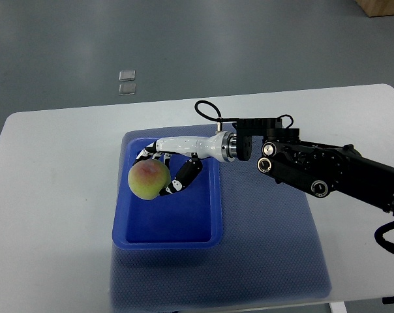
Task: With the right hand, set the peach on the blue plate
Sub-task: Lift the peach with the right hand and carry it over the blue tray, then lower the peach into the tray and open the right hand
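A yellow-green peach (148, 180) with a red blush hangs over the left side of the blue plate (197, 222), a rectangular tray with a raised rim. My right hand (159, 171) reaches in from the right on a black arm and is shut on the peach, fingers curled over its top and the thumb against its right side. Whether the peach touches the plate's floor I cannot tell. The left arm does not show.
The plate lies on a blue mat (275, 261) on a white table (53, 195). Two small clear squares (126, 81) lie on the grey floor beyond the table's far edge. A brown box corner (383, 6) shows at top right.
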### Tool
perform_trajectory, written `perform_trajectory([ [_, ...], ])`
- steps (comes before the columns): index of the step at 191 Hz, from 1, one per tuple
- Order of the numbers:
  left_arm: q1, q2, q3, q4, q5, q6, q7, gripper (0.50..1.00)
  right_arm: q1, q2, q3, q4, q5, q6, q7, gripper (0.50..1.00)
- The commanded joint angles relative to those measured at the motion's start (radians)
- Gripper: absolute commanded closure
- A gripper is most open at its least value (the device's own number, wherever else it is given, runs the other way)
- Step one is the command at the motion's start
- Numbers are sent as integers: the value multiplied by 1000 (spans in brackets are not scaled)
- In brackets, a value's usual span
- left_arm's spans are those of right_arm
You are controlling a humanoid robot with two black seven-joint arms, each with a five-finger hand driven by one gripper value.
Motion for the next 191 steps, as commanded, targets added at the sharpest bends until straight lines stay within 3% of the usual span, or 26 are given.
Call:
perform_trajectory([
  [1,0,0,0,0,0,0,0,500,-2,7,0,-7,-2,-1,-1,989],
  [81,0,0,0,0,0,0,0,500,-20,4,-48,-56,-2,-2,-2,889],
  [91,0,0,0,0,0,0,0,500,-23,6,-48,-56,-2,-2,-2,826],
  [98,0,0,0,0,0,2,0,500,-23,6,-48,-56,-2,-2,-1,734],
  [108,0,0,0,0,0,2,0,500,-23,6,-48,-56,-2,-2,-1,734],
  [109,0,0,0,0,0,0,0,500,-26,7,-48,-56,-2,-2,-2,673],
  [121,0,0,0,0,0,0,0,500,-29,6,-46,-56,-2,-2,-2,597],
  [135,0,0,0,0,0,0,0,500,-31,1,-46,-56,0,-2,-1,572],
  [191,0,0,0,0,0,0,0,500,-20,-54,-6,-49,75,19,-1,572],
])
